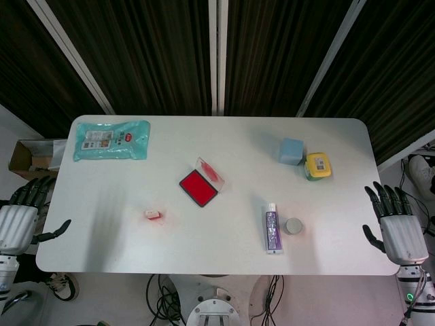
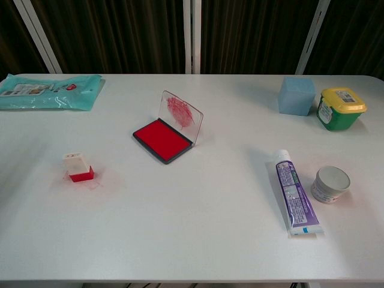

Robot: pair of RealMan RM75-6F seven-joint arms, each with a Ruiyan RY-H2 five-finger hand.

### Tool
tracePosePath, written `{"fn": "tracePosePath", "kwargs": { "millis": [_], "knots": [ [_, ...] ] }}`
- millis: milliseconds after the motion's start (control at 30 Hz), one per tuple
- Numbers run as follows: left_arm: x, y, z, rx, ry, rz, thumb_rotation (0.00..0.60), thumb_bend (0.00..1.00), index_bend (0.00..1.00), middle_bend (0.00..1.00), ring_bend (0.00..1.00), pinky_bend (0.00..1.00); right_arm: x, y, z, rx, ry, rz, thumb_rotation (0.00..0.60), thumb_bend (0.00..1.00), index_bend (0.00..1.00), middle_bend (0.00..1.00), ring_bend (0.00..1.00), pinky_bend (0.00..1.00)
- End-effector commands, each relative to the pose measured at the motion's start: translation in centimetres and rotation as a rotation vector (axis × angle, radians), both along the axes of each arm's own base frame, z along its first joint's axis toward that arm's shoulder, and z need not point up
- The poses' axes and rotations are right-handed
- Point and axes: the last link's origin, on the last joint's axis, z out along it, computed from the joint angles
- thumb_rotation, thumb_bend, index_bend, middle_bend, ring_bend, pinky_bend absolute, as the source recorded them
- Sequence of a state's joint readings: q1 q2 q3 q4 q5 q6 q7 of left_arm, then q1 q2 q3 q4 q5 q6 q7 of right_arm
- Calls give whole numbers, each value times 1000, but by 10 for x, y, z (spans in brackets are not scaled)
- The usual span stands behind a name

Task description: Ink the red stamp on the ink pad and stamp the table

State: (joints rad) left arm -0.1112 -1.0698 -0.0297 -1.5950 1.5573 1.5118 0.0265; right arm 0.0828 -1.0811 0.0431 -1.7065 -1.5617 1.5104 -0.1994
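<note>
The red stamp (image 1: 153, 215) (image 2: 76, 167), red below with a white top, stands on the table left of centre, with faint red marks around it. The ink pad (image 1: 198, 187) (image 2: 161, 139) lies open in the middle, its clear lid (image 2: 180, 111) raised behind it. My left hand (image 1: 19, 216) hangs off the table's left edge, fingers spread, holding nothing. Off the right edge, my right hand (image 1: 394, 221) is also spread and holds nothing. Neither hand shows in the chest view.
A teal wipes pack (image 1: 111, 140) (image 2: 49, 91) lies back left. A blue cube (image 1: 291, 151) (image 2: 296, 95) and a green jar with a yellow lid (image 1: 317, 166) (image 2: 339, 108) stand back right. A purple tube (image 1: 272, 229) (image 2: 294, 197) and small white cup (image 1: 293, 225) (image 2: 330, 183) lie front right.
</note>
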Motion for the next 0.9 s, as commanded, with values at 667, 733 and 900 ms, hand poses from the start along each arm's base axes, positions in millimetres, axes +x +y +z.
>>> {"fn": "tracePosePath", "kwargs": {
  "millis": [667, 733, 900],
  "knots": [
    [22, 5, -12, -16, -56, -74, 328, 142, 25, 63, 73, 182, -4, -5, -1, 20, -16, -7, 600, 223, 0, 0, 0, 0],
    [26, 7, -17, -23, -65, -86, 374, 125, 27, 64, 137, 303, -4, -6, 1, 14, -17, -5, 600, 224, 0, 0, 0, 0],
    [42, 12, -36, -67, -119, -112, 455, 105, 71, 212, 647, 862, -6, -6, 2, 15, -29, -7, 600, 224, 0, 0, 0, 0]
  ]
}}
